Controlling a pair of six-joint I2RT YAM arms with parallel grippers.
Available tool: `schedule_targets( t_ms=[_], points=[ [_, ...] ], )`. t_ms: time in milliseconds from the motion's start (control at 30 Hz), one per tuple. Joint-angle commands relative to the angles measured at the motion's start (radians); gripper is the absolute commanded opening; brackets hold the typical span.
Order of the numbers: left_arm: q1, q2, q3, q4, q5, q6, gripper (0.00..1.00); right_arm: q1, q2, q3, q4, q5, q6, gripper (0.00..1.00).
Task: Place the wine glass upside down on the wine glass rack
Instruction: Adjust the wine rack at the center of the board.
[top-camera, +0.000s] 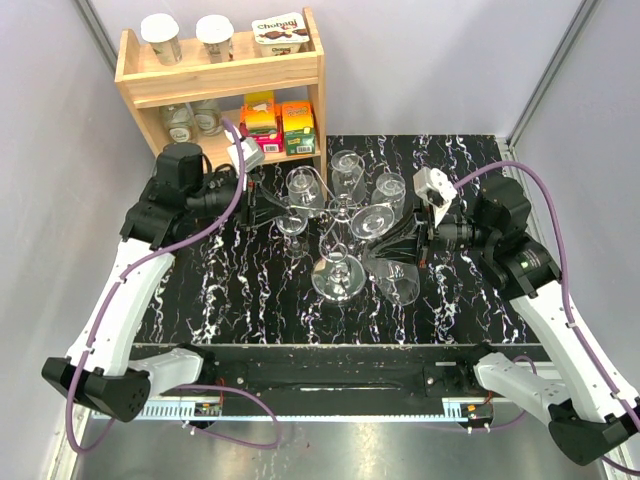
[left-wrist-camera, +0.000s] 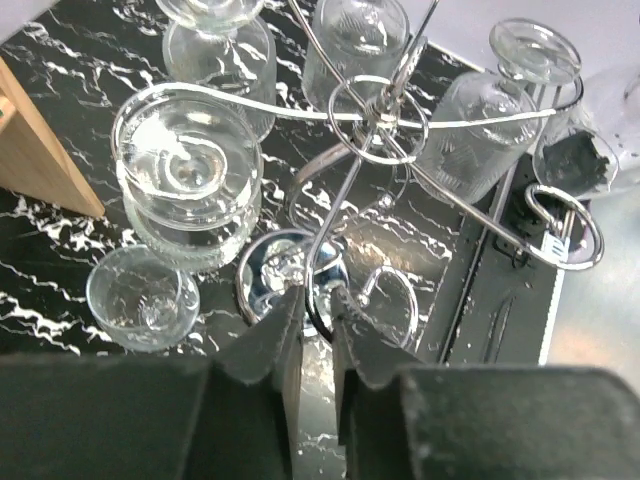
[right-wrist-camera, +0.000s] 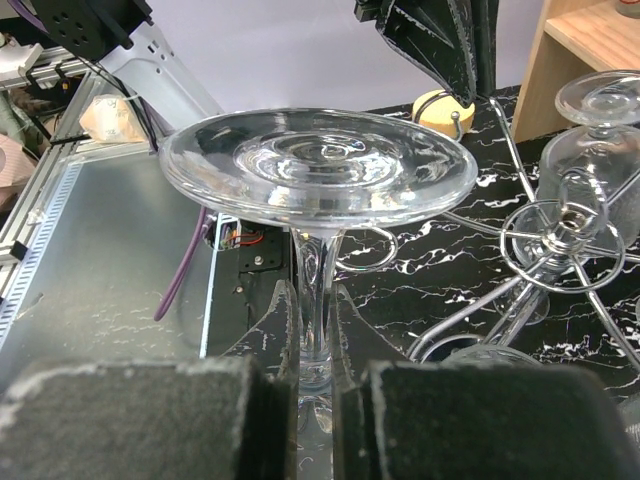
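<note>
Black right gripper (right-wrist-camera: 313, 300) pinches the wine glass (right-wrist-camera: 320, 165) by its stem.

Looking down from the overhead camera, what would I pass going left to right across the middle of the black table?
left hand → wine glass rack → right hand

You had black white-veined marble-look tabletop (top-camera: 220, 290). Light wooden two-tier shelf (top-camera: 220, 78) stood at far-left corner. Thin silver wire wine glass rack (top-camera: 337, 278) stood mid-table on round disc base.
</note>
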Motion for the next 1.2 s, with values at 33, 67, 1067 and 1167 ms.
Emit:
schedule_targets(
  t_ms=[33, 67, 1067, 1167],
  points=[
    [-0.033, -0.009, -0.045, 0.032, 0.055, -0.055, 0.0, -0.014, 0.0, 0.062, 0.026, -0.002, -0.008, 0.0],
    [-0.035, -0.012, -0.056, 0.041, 0.057, -0.071, 0.0, -0.015, 0.001, 0.064, 0.026, -0.002, -0.008, 0.0],
    [-0.067, -0.193, -0.024, -0.058, -0.186, 0.148, 0.89, -0.031, -0.005, 0.188, -0.208, 0.024, -0.162, 0.0],
    [-0.067, -0.174, 0.005, -0.071, -0.192, 0.158, 0.9, -0.031, -0.006, 0.179, -0.202, 0.026, -0.159, 0.0]
  ],
)
